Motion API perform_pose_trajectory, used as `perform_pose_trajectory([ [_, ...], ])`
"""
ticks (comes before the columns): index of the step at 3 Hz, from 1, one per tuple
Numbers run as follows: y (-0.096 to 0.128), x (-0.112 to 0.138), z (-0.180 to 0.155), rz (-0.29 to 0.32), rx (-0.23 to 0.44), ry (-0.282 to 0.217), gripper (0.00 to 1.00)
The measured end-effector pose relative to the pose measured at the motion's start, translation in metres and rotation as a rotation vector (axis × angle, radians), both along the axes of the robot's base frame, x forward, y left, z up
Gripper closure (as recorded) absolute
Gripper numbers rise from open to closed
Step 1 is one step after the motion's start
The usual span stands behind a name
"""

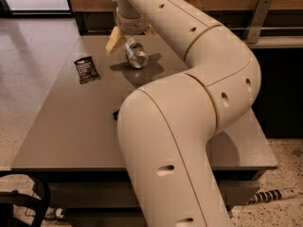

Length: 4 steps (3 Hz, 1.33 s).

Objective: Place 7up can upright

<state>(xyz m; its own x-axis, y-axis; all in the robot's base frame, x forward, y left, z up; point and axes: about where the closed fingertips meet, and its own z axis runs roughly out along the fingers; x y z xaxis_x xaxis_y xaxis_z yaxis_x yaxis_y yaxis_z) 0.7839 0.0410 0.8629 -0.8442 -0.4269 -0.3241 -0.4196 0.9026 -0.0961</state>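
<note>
In the camera view my main worry is a roll. The 7up can [136, 54] is lying on its side, its shiny end turned towards the camera and down, so if it is knocked, I expect it to roll across the table [57, 126], perhaps towards the far edge. A second risk is that the arm's big forearm hides much of the table, so I would judge the can's foot poorly when setting it down. The can sits to the right of the black packet [86, 69] and a little farther back, well apart from it. The gripper [131, 39] hangs right of the packet and higher, directly over the can's far end and touching or nearly so. It does not have hold of the can and stands wide open.
</note>
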Motion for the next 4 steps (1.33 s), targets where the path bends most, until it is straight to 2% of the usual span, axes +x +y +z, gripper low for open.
perform_pose_trajectory([
  [1, -0.008, -0.001, -0.003, -0.017, 0.042, 0.044, 0.00],
  [2, -0.009, 0.000, -0.006, -0.005, 0.081, 0.072, 0.00],
  [4, 0.004, 0.005, -0.022, 0.031, 0.090, 0.112, 0.00],
])
